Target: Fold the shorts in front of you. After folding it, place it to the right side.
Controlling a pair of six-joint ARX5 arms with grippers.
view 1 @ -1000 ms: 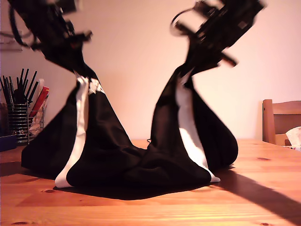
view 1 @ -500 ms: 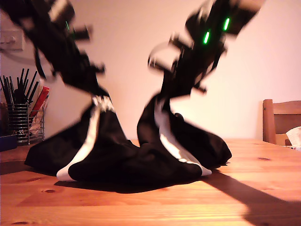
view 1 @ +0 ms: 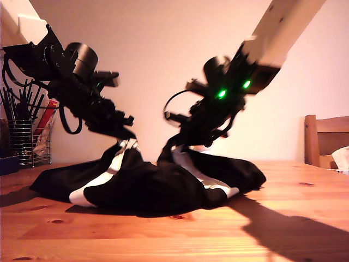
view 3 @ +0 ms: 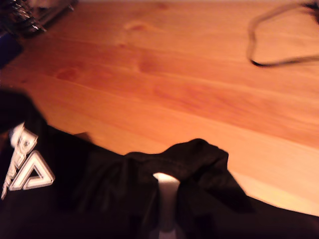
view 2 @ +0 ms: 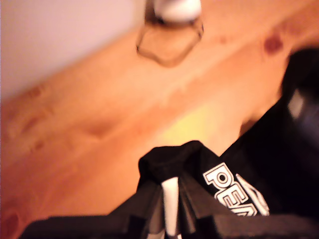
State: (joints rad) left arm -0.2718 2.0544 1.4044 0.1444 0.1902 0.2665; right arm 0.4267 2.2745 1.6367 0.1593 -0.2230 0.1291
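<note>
Soft black shorts [view 1: 158, 183] have sunk flatter.

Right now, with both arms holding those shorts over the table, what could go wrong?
1. My first end effector and my second end effector each pinch only a small bunch of the shorts at a white band, so the cloth could slip free.
2. The shorts lie heaped and creased on the table, so the fold may come out crooked.
3. A loose cable lies on the table beyond my second end effector, and dragged fabric might catch it.
</note>
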